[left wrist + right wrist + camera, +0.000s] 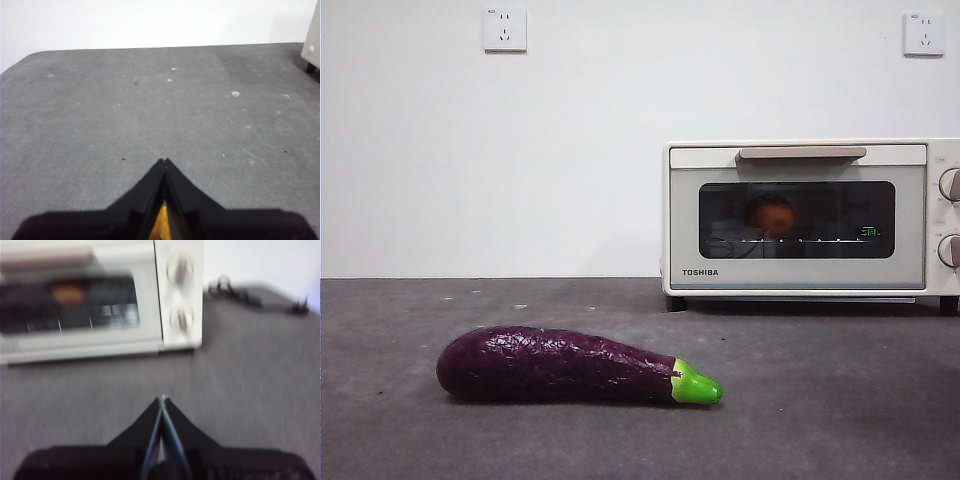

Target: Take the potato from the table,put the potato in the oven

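The orange-brown potato point(772, 215) sits on the wire rack inside the cream-white Toshiba oven point(800, 280), seen through the dark glass of its closed door; the right wrist view shows the potato point(68, 294) blurred behind the glass of the oven point(145, 315). My right gripper point(163, 400) is shut and empty, a short way in front of the oven over the grey table point(250, 380). Over a bare stretch of table point(150, 110), my left gripper point(164, 162) is shut and holds nothing. Neither gripper shows in the front view.
A long purple eggplant point(560, 365) with a green stem lies on the table in front, left of the oven. A black power cable point(240, 294) lies beside the oven's knob side. Only the oven's corner and foot point(311, 50) show in the left wrist view.
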Controlling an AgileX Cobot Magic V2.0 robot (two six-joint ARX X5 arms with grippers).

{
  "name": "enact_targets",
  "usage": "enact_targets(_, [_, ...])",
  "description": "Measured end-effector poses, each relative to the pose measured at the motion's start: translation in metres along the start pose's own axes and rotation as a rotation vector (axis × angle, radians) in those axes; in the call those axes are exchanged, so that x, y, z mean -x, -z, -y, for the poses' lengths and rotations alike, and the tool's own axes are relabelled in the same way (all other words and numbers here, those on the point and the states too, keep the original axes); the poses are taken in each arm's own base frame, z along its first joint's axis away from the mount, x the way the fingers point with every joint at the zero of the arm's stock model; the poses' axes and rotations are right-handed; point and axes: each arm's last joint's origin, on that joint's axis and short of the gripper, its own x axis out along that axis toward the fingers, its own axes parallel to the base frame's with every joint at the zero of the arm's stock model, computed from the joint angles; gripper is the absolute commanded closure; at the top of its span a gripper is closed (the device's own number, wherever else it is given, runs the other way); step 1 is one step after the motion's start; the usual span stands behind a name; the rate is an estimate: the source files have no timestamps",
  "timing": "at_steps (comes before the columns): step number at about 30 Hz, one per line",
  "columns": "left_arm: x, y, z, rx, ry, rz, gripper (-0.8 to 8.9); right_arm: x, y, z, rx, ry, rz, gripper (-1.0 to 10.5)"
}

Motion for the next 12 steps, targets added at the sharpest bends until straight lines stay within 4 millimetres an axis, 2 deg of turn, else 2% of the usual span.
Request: enact_targets(12, [-0.0006, 0.0005, 0.0000, -0.001, 0.000, -0.008, 8.17, 0.0003, 0.0004, -0.0083, 0.018, -0.061, -0.002, 9.5])
